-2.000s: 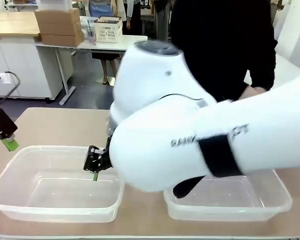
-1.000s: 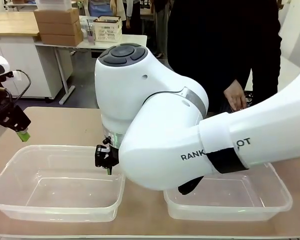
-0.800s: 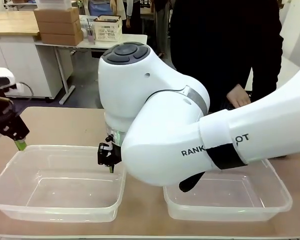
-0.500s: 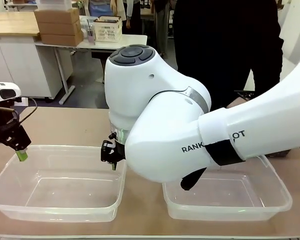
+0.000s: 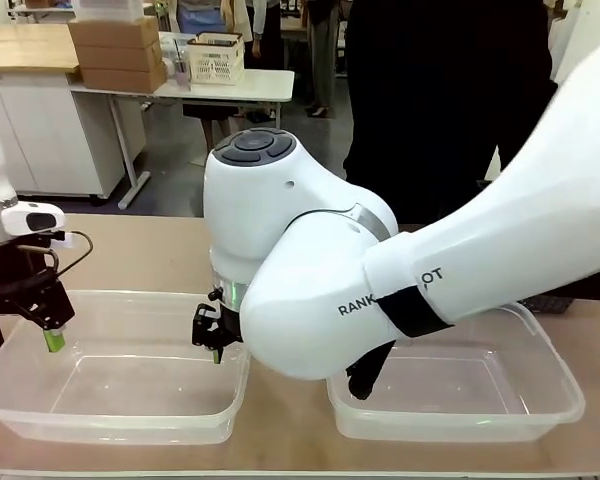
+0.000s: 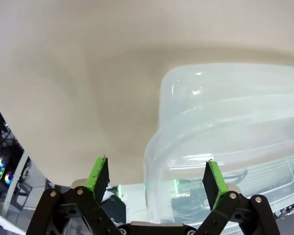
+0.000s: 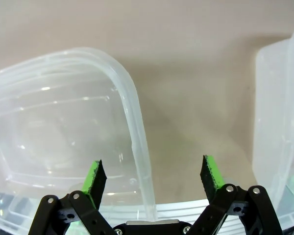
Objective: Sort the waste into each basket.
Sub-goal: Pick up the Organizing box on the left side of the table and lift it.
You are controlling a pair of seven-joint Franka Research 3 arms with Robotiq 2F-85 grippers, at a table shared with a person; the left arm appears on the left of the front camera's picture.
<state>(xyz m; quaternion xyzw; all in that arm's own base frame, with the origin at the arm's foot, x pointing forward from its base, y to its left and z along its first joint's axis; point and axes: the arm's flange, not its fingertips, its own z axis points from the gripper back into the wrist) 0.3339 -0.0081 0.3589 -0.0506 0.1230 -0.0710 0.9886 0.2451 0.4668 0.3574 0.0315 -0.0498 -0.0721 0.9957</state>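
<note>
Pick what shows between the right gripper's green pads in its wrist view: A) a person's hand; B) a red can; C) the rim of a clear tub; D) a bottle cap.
C: the open right gripper frames the rolled rim of a clear tub.

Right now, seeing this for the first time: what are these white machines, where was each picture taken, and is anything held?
They are two robot arms at a tan table, with a person in black standing across it. The wide picture comes from a fixed camera between the arms. The other two come from cameras on each wrist, looking along the green-padded fingers. On the table sit two clear plastic tubs: a left tub and a right tub. The left pincer and the right pincer both stand open over the left tub's rim, holding nothing.
</note>
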